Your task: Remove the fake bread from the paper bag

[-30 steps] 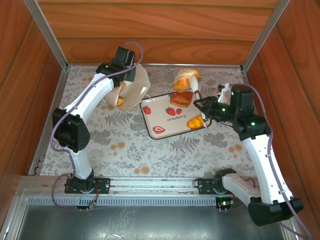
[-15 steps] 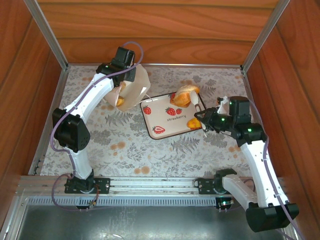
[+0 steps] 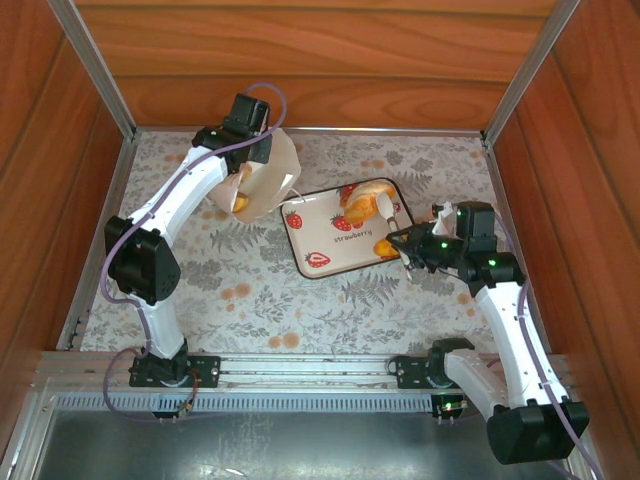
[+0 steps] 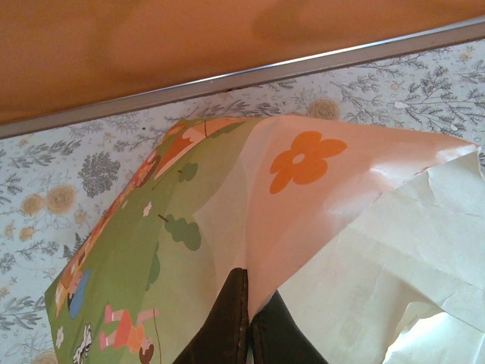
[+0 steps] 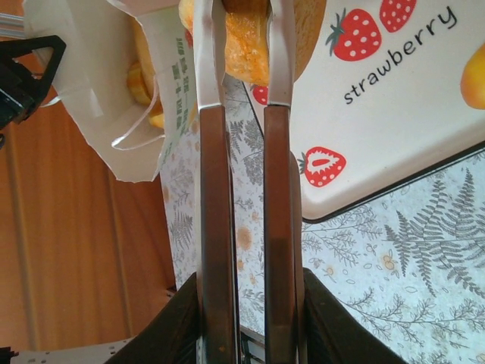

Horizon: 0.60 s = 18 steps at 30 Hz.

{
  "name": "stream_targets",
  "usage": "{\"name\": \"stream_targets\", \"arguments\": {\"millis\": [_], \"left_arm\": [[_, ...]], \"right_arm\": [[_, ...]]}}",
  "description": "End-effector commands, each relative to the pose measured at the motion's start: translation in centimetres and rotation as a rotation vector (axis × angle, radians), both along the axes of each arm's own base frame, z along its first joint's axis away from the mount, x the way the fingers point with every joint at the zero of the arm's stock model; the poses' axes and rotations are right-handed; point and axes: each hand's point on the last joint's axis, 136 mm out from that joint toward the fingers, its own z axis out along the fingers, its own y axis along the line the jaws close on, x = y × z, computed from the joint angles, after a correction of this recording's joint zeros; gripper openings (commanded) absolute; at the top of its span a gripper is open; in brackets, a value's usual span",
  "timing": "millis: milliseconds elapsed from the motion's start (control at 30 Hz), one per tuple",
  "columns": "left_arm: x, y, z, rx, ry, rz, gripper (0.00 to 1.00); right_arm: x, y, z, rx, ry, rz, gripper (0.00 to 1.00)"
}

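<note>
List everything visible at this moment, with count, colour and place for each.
paper bag: one, colour-printed outside and white inside, far left of the table, edge pinched by the left gripper
bread in the bag: at least one, orange, seen through the opening
tray: one, white with red strawberries, table centre
held bread: one, golden-orange, over the tray's far right corner
bread on the tray: one, orange, near right corner
table: one, pale floral cover
walls: brown wood, three sides
left gripper: shut on the bag's edge
right gripper: shut on the tongs that hold the bread
</note>
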Motion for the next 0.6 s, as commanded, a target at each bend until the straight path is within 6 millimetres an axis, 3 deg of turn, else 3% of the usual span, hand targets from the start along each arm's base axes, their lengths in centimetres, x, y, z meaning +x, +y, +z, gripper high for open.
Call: {"name": "stream_targets", "arguments": {"millis": [0,567], "left_arm": [[-0.6,0.6,0.4,0.001,0.010,0.001,0.00],[-0.5,0.6,0.1,0.003,0.016,0.000,0.00]], "right_arm": [[0.2,0.6,1.7,0.047,-0.076,0.040,0.00],[0.2,0.5,0.2,0.053,-0.053,0.041,0.00]]}}
